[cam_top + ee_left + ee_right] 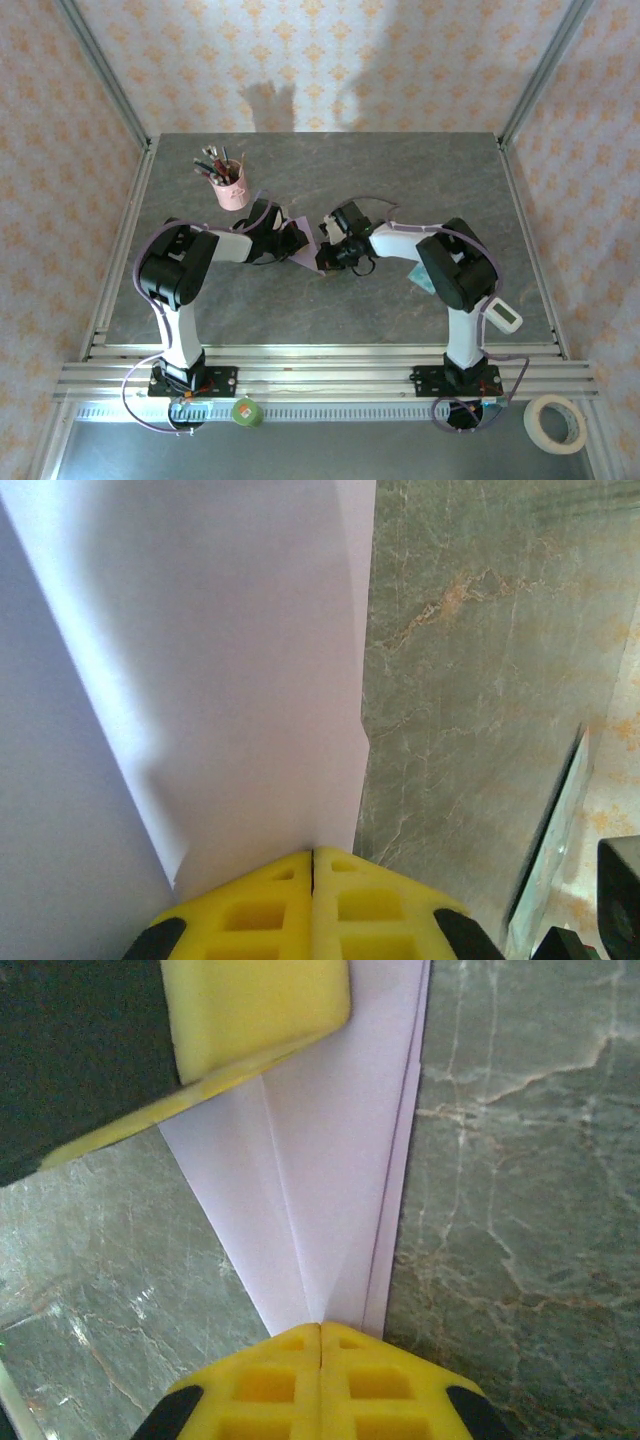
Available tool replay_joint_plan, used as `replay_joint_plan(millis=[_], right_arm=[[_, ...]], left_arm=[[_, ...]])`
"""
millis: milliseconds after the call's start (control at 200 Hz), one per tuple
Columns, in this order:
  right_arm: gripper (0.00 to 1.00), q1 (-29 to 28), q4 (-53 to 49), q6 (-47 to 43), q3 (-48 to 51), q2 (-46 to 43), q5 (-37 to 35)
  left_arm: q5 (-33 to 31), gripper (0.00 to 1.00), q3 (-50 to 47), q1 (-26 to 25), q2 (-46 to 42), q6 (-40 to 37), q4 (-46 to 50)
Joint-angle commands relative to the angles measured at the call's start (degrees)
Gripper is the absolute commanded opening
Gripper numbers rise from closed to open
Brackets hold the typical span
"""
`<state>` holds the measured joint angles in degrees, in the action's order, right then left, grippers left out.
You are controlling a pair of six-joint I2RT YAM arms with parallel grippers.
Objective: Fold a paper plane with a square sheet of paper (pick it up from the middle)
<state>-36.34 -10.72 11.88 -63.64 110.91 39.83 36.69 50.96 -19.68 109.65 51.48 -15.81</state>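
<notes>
paper plane, a partly folded piece of lilac paper, sits near the middle of the table between the two claws. behind it to the left stands a pink pen cup, upright, with a bunch of pens sticking out and leaning left.

the left gripper is pinched closed on the plane's left end. in the left wrist view its yellow pads meet on the paper's edge. the right gripper is clamped on the opposite end. its wrist view shows the pads meeting on layered folds and a crease, with the left claw's yellow pad at the far end. whether the paper touches the table, i cannot tell.

a teal-and-white packet lies partly under the right arm. the table is grey marbled stone. peach patterned walls stand around it, and a tape roll lies at the near right.
</notes>
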Motion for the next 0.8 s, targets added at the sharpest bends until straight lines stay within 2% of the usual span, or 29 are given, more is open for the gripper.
replay_joint_plan(millis=[0,155,420,661,796], right_arm=[[0.05,-0.7,-9.8,-1.0,3.3,-1.1,-1.3],[0.05,-0.7,-9.5,-1.1,3.3,-1.7,-2.0],[0.07,-0.7,-3.2,1.6,-0.1,-5.0,-2.8],[0.13,-1.6,-4.5,1.3,-2.4,-3.2,-7.1],[0.14,-1.9,-4.7,0.9,-2.7,-3.0,-6.2]], left_arm=[[-8.7,0.07,-2.3,0.5,4.2,-0.9,11.3],[-8.6,0.07,-2.3,0.5,4.4,-1.0,11.2],[-8.4,0.07,-2.3,0.6,4.5,-1.1,11.5],[-9.4,0.07,-1.7,0.5,5.0,-1.1,13.3],[-10.1,0.08,-1.3,0.4,5.4,-1.2,14.6]])
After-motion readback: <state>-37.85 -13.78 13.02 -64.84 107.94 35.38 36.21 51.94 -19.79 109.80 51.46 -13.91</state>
